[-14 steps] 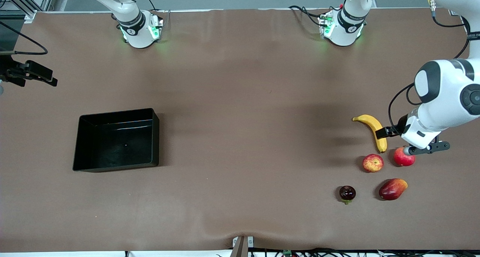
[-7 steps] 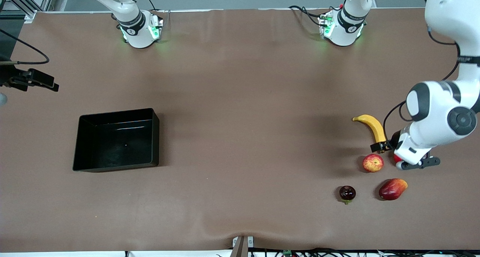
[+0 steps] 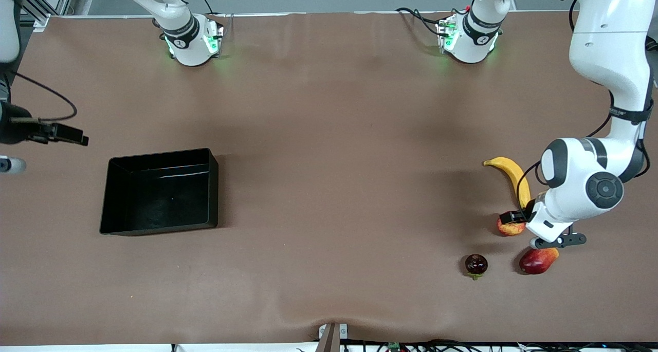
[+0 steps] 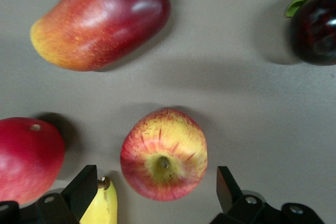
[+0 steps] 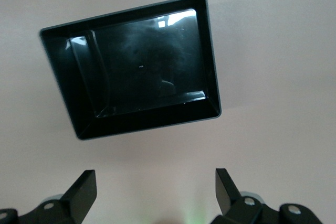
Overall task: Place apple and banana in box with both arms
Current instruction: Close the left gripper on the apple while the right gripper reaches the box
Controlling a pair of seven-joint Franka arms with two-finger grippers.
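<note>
The left claw [image 4: 155,192] hung open over the apple [image 4: 164,153], with the banana [image 4: 100,205], mango [image 4: 100,20] and red fruit [image 4: 26,158] close by. The right claw [image 5: 152,192] waited open near the box [image 5: 136,61].

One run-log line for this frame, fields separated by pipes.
left pincer: open, over red-and-yellow streaked apple | right pincer: open, waiting near shallow black plastic box | curved yellow banana: on table | box: empty

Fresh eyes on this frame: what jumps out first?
The left gripper hangs open right over the apple, in the fruit cluster at the left arm's end of the table, with the banana beside it. The black box sits empty toward the right arm's end, the open right gripper above the table near it.
</note>
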